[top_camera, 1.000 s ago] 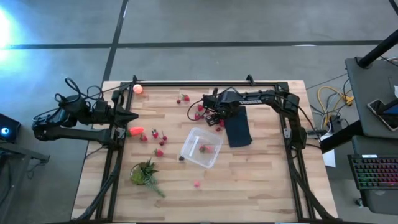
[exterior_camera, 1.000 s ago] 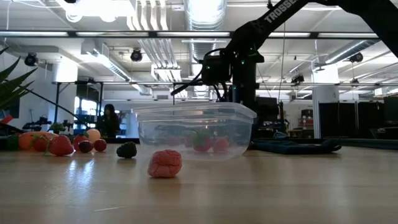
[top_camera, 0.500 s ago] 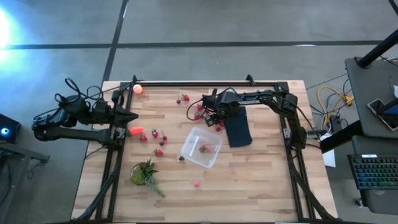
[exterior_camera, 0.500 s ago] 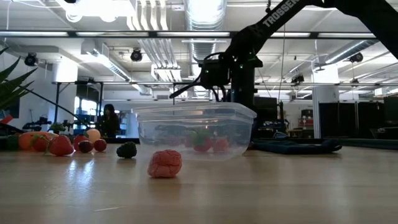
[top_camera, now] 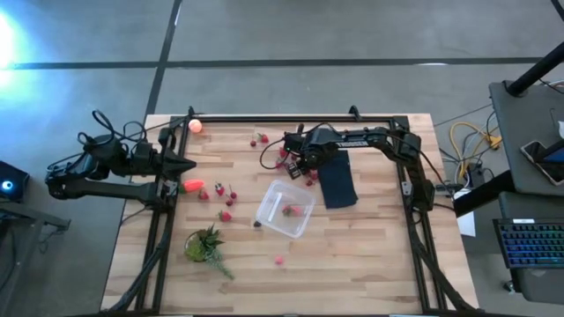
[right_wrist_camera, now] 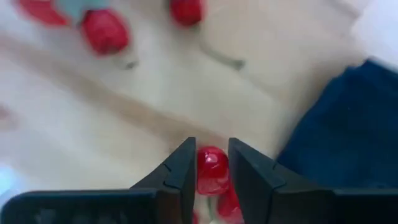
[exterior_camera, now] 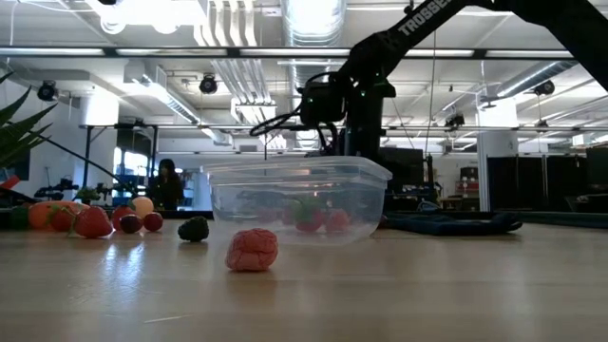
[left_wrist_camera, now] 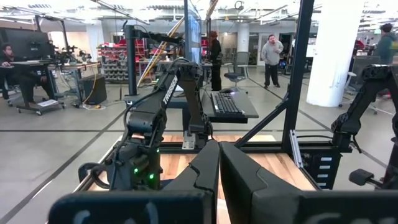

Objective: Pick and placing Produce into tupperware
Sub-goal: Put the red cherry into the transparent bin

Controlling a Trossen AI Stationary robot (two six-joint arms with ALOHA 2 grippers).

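Observation:
My right gripper [top_camera: 293, 161] is over the far middle of the table, left of the navy cloth [top_camera: 337, 183], and is part open around a small red berry [right_wrist_camera: 212, 168]. The clear tupperware [top_camera: 285, 210] sits on the table nearer than the gripper, with red berries [exterior_camera: 318, 220] inside. Loose berries lie at the far side [top_camera: 261, 138] and at the left [top_camera: 226, 215]. The elongated orange-red piece [top_camera: 192, 186] and the peach ball [top_camera: 196, 125] lie at the left. My left gripper [top_camera: 189, 165] waits, shut and empty, at the table's left edge. My right gripper has the berry between its two fingers. The fingers [right_wrist_camera: 181, 167] come from above, pointing down. The berry is on the table, and other berries [right_wrist_camera: 104, 31] lie near it.
A green leafy bunch [top_camera: 207, 245] lies at the near left. A pink-red piece [top_camera: 279, 260] lies near the front, in front of the tupperware. A black frame rail [top_camera: 291, 117] runs along the table's far edge. A person [exterior_camera: 168, 180] shows in the room behind.
My right gripper has moved a little toward the table's left edge, closing partway around the berry, low over the table.

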